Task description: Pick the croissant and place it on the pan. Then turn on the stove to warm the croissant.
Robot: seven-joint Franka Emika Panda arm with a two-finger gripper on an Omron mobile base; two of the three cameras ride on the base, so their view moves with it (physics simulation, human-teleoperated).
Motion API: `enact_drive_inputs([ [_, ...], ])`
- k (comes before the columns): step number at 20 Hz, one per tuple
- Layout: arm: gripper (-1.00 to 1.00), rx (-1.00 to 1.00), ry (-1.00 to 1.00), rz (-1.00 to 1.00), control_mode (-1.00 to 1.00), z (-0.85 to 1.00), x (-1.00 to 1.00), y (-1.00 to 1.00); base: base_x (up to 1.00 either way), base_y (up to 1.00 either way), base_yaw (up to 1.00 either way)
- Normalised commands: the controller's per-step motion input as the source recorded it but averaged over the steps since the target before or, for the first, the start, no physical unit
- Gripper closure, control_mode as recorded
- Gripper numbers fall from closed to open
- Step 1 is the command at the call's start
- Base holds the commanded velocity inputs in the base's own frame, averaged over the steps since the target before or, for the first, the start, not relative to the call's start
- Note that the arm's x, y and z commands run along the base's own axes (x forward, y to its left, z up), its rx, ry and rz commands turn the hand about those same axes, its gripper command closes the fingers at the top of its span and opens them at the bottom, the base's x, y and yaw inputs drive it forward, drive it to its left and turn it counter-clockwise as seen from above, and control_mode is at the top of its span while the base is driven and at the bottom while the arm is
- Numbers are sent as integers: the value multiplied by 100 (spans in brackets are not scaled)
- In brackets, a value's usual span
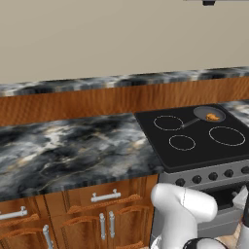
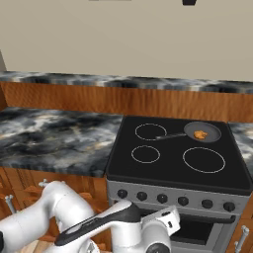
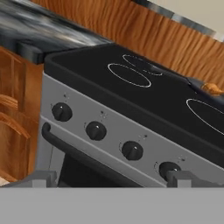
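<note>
The dark marbled stone counter (image 1: pixel 63 151) runs along the wooden cabinets, and set into it is the stove (image 2: pixel 173 153), a black glass cooktop with four white ring burners over a grey steel front. On its far right burner sits the pan (image 2: pixel 203 131), a small round dark grey frying pan with a thin straight handle pointing left. Inside it lies the croissant (image 2: pixel 200 134), a small golden orange-brown pastry, so the placing looks done.

The gripper (image 3: pixel 111 179) hangs low before the stove front, fingers spread wide with nothing between them. What is left to handle is a round black knob (image 3: pixel 132 150) in the row on the steel panel: rigid, smooth and likely slippery, best pinched across its round sides and twisted. Which knob feeds the pan's burner I cannot tell.
</note>
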Motion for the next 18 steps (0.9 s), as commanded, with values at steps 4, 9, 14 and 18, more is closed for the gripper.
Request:
enact_drive_inputs([
  [4, -100, 0, 0, 0, -100, -11, 18, 0, 0, 0, 0],
  [9, -100, 0, 0, 0, -100, -13, 27, 0, 0, 0, 0],
  [14, -100, 0, 0, 0, -100, -15, 28, -8, 0, 0, 0],
  [18, -100, 0, 0, 0, -100, -16, 26, -15, 0, 0, 0],
])
